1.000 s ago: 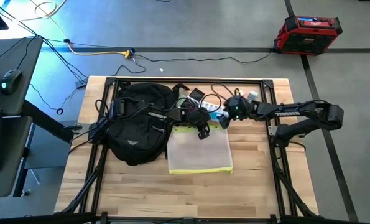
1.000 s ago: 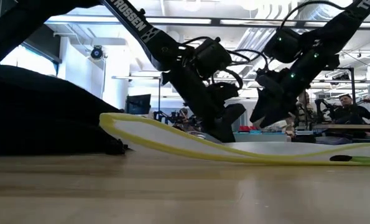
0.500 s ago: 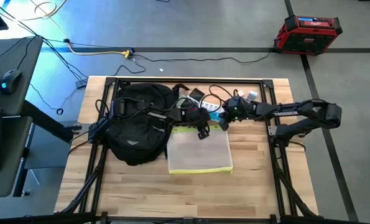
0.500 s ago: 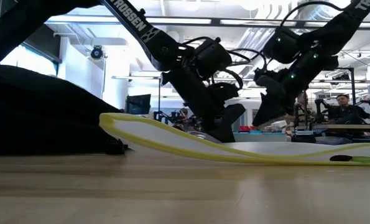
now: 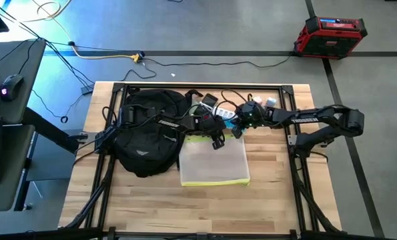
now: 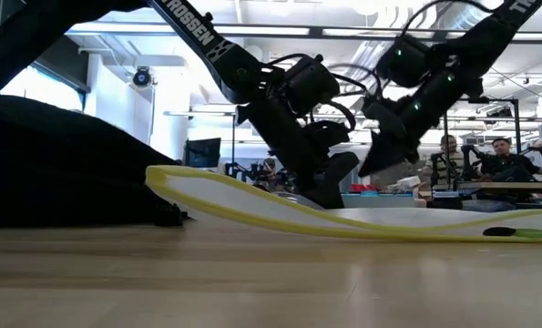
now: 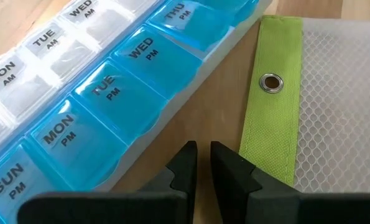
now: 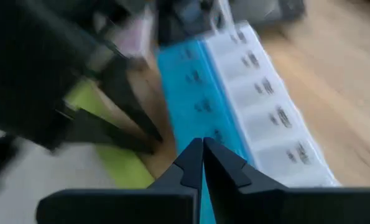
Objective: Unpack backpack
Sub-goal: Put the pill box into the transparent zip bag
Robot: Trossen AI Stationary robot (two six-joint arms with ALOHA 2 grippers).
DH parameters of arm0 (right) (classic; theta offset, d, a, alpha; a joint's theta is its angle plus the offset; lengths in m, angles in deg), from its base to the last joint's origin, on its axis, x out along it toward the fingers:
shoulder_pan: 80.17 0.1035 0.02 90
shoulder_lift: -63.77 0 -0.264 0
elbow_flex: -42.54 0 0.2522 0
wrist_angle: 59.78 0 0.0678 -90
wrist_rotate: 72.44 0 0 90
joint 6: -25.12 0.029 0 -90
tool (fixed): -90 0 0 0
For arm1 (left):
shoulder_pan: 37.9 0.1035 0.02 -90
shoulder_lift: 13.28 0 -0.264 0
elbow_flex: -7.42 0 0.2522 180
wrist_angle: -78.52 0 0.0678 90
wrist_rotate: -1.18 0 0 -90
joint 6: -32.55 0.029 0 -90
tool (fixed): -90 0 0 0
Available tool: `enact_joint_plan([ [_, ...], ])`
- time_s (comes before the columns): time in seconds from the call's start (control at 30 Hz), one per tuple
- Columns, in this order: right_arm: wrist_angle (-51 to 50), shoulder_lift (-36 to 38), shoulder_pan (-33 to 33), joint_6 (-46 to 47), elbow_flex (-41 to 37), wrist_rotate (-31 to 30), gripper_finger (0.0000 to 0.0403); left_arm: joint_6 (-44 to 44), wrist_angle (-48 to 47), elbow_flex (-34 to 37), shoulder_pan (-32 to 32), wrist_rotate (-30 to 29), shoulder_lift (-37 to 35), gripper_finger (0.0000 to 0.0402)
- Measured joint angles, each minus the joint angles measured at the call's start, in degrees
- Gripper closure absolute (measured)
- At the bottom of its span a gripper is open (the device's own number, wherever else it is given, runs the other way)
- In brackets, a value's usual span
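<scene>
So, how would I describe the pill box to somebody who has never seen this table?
Start from the black backpack on the wooden table. Beside it lies a flat white mesh pouch with a green edge, and the weekly pill organizer sits just beyond that edge. It alone has rows of lids, clear ones marked AM and blue ones marked PM, with day names.

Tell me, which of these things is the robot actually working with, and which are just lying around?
Part of the job: backpack; pill organizer; mesh pouch; left gripper; right gripper.

Just lying about: red case on the floor; cables; computer mouse.
</scene>
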Motion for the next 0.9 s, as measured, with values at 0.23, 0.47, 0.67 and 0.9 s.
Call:
enact_joint_plan([
  [0.23,0.18,-0.15,0.51,0.97,-0.68,-0.67,0.0403,-0.02,-0.13,0.02,-0.02,0.00,-0.02,0.0374],
  [0.47,0.89,-3.71,-1.73,1.91,-2.91,1.25,0.0403,-0.02,-0.17,0.02,-0.02,0.01,-0.04,0.0374],
  [0.67,0.88,-3.65,-1.73,1.06,-1.82,1.44,0.0403,-0.02,-0.28,0.02,-0.02,0.00,-0.04,0.0374],
  [0.9,0.49,-1.14,-0.42,1.36,-0.45,1.57,0.0403,-0.02,-0.45,0.02,-0.02,0.00,-0.04,0.0374],
])
